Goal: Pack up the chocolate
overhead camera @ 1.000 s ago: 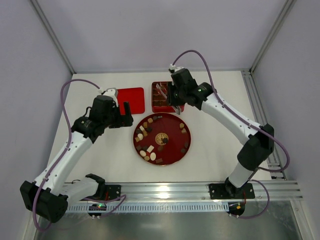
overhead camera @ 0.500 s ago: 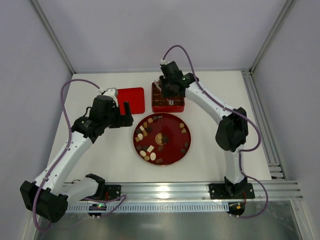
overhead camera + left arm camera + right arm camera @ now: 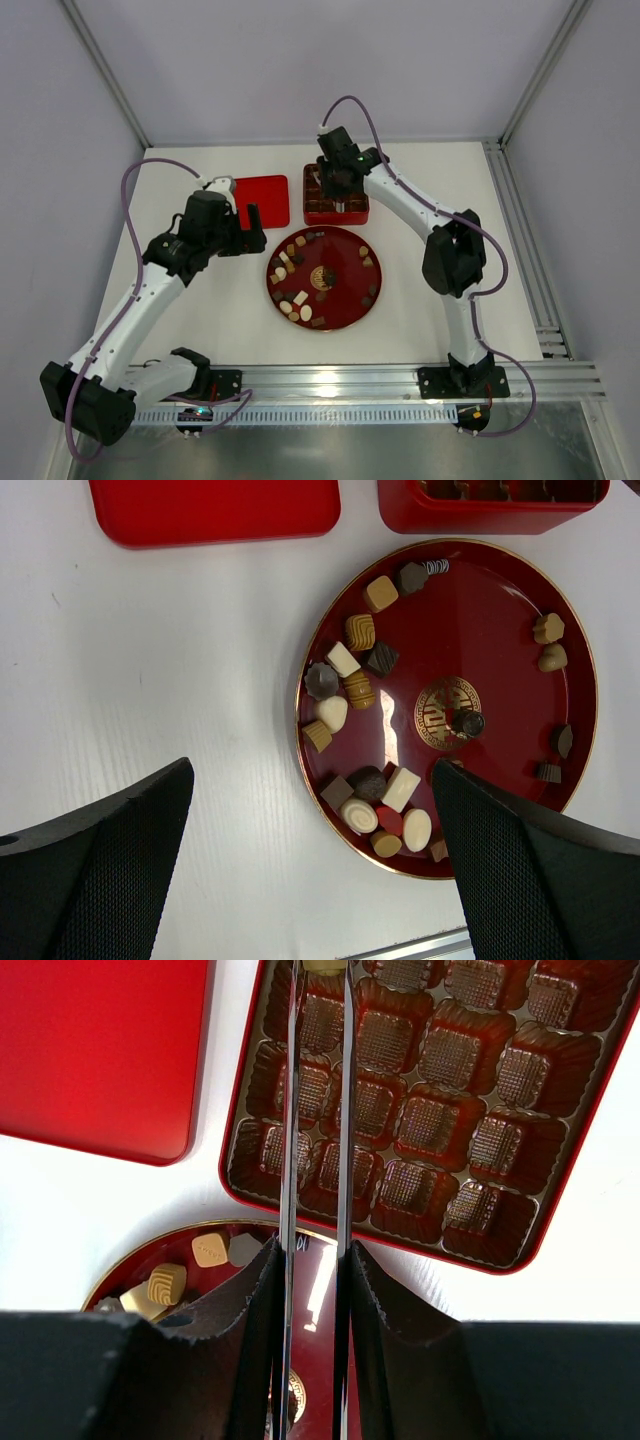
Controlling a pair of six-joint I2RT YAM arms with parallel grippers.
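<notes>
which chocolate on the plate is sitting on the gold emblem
The small dark round piece. It rests on the right edge of the gold emblem at the centre of the round red plate; every other piece lies off the emblem, out toward the rim.

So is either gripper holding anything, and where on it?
Right gripper pinches a light-brown chocolate piece between its fingertips, by its two sides, above the box tray. Left gripper is open, empty.

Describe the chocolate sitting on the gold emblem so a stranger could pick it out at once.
Find the round red plate on the white table. At its centre is a gold emblem, with a small dark round chocolate resting on its edge. It is the only piece there; all others lie farther out toward the rim.
</notes>
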